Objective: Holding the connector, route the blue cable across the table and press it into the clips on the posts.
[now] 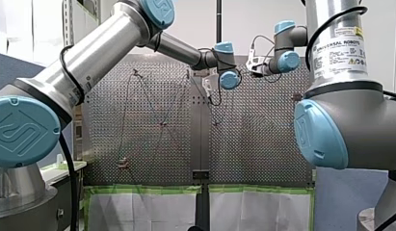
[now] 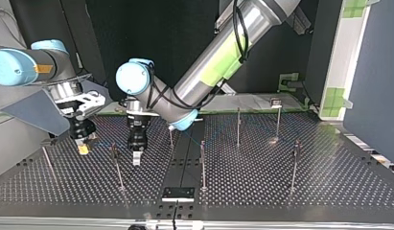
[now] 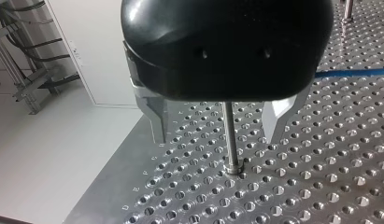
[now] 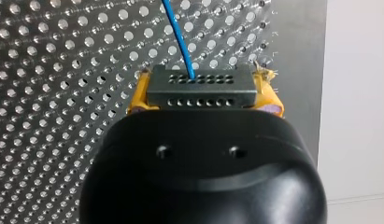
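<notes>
Connector (image 4: 201,86) clamped in my right pincer (image 4: 203,95) (yellow pads (image 4: 139,95)) — blue cable (image 4: 179,39) leading ahead; left pincer (image 3: 215,135) apart.

"UNIVERSAL ROBOTS" on a label (image 1: 341,48) on my right arm (image 1: 352,120)

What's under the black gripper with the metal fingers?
A thin metal post stands on the holey table, between the open fingers of my left gripper. The gripper's black body covers the post's top, so any clip there cannot be seen.
</notes>
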